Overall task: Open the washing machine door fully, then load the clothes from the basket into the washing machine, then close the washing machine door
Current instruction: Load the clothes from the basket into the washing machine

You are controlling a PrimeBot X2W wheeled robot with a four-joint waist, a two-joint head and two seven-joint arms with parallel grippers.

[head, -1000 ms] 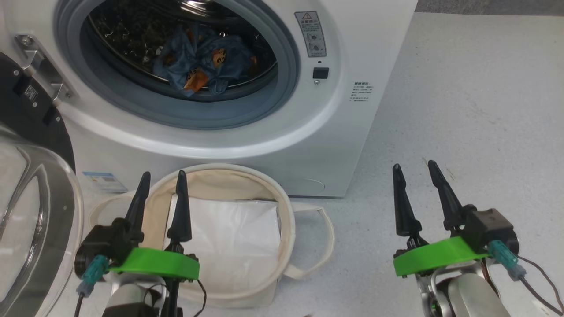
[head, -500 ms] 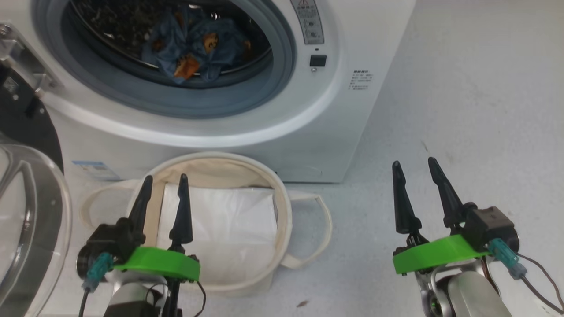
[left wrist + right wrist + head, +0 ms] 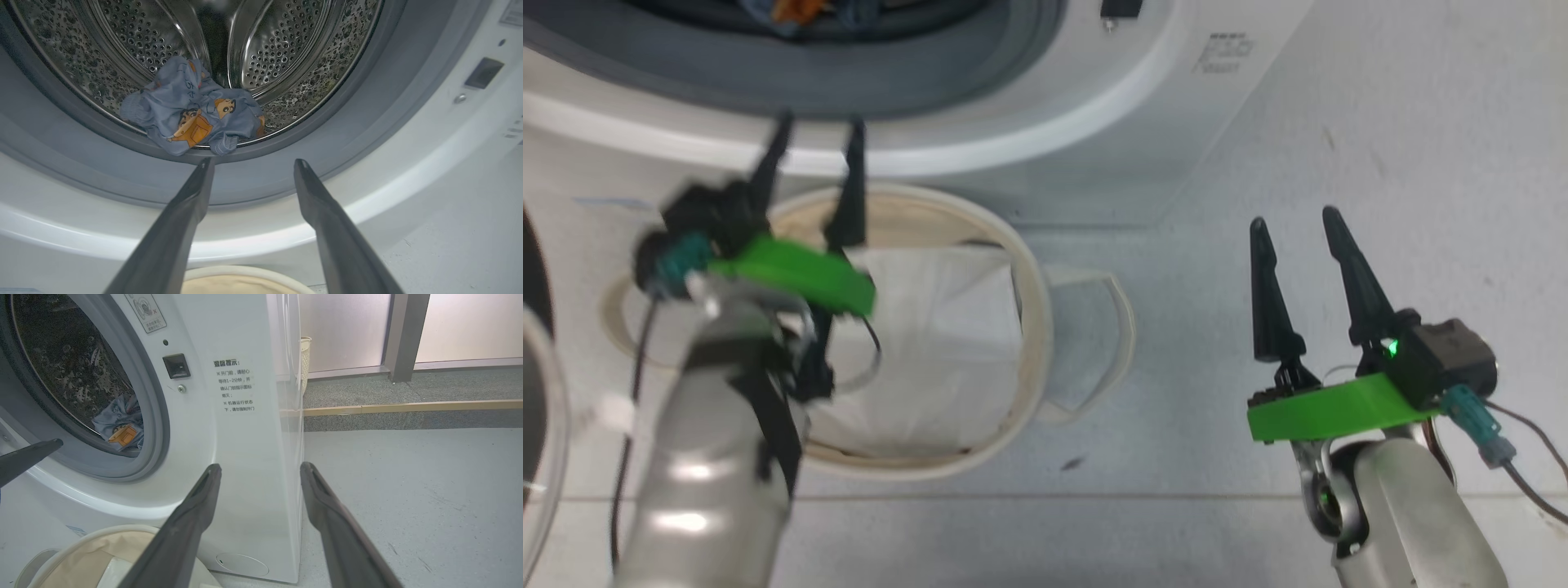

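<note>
**Q:** How much of the laundry job can be counted as done here?

**A:** Most of it, going by what's shown. The washing machine door [image 3: 533,278] is seen swung out at the far left edge of the head view, so the opening part can be ticked off. The clothes [image 3: 188,110] are found inside the washing machine [image 3: 245,457]. They're bunched at the bottom front of the steel drum [image 3: 286,49], centre-left in the left wrist frame, right at the lip by the grey seal [image 3: 61,155].

**Q:** Anything left in the basket?

**A:** The basket [image 3: 1029,327] is parked on the floor [image 3: 1339,122] just in front of the machine, in the middle of the head frame. A flat white sheet [image 3: 931,327] can be made out in it and no clothes (its left part is covered by the left arm [image 3: 711,457], so that bit can't be vouched for). Loading is probably finished.

**Q:** Grippers?

**A:** The left gripper [image 3: 820,122] is held at the upper left of the head frame, past the basket's far rim, fingers spread with nothing between them. The right gripper [image 3: 1294,216] is held at the lower right over bare floor, likewise spread and empty. What's left is the door, which hasn't been closed yet. A fold of fabric is sitting near the seal, so pinching might be worth watching for.
</note>
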